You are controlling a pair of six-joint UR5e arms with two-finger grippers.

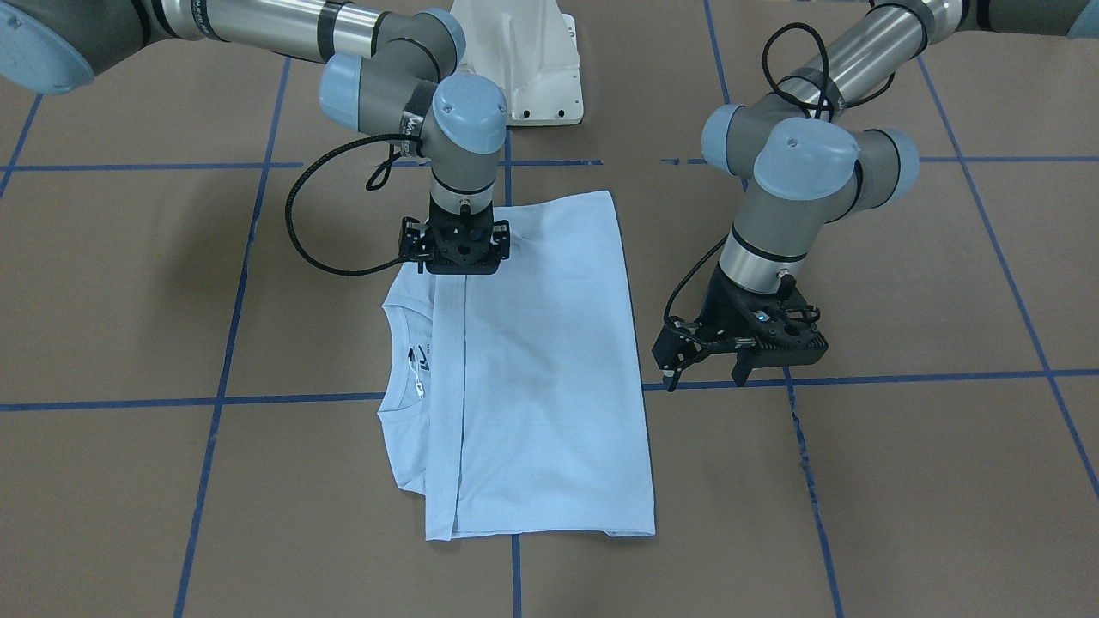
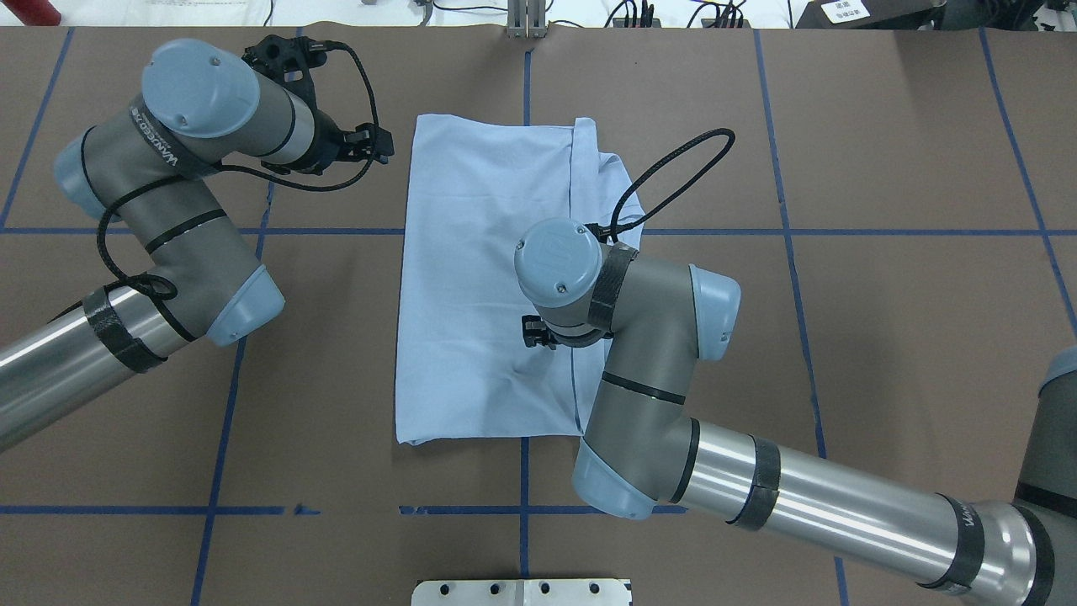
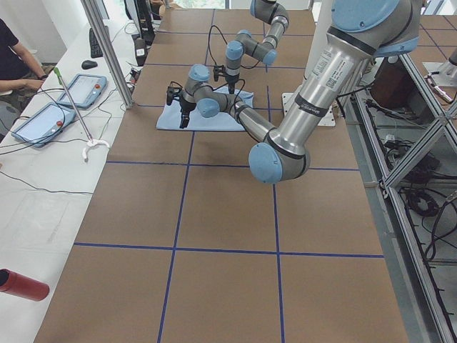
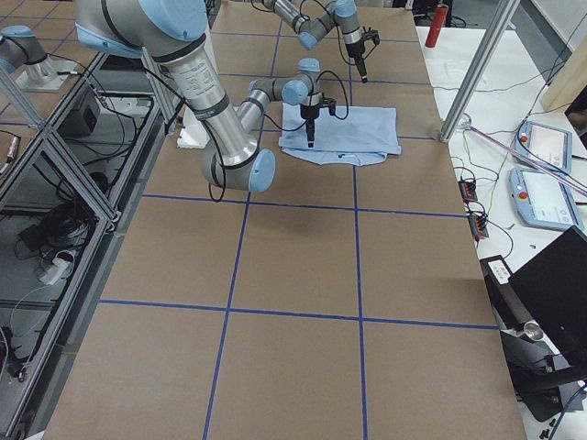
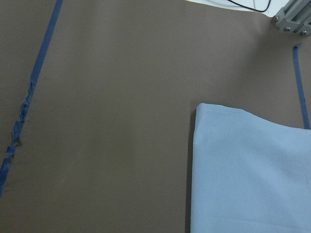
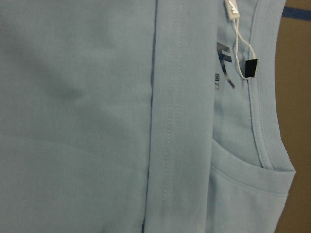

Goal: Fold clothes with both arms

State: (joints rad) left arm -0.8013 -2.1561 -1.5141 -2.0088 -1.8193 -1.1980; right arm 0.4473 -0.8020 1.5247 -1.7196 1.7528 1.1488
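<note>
The light blue T-shirt [image 1: 541, 360] [image 2: 480, 286] lies folded into a long rectangle at the table's middle. Its round neck [image 1: 403, 360] [image 6: 262, 131], with a tag on a string, peeks out along one long side. My right gripper [image 1: 459, 257] [image 2: 538, 332] points straight down over the fold line, near the shirt's robot-side end. Its fingers are hidden under the wrist, but it is open; I cannot tell if it is touching the cloth. My left gripper [image 1: 706, 378] [image 2: 370, 145] hangs open and empty beside the shirt's other long edge, over bare table. The left wrist view shows a shirt corner [image 5: 252, 174].
Blue tape lines [image 1: 215, 399] grid the brown table. The white pedestal base [image 1: 524, 60] sits behind the shirt. A side bench holds tablets [image 3: 43, 121] with a person [image 3: 11, 57] seated by it. A red cylinder [image 3: 21, 284] and metal posts [image 3: 107, 50] stand there too.
</note>
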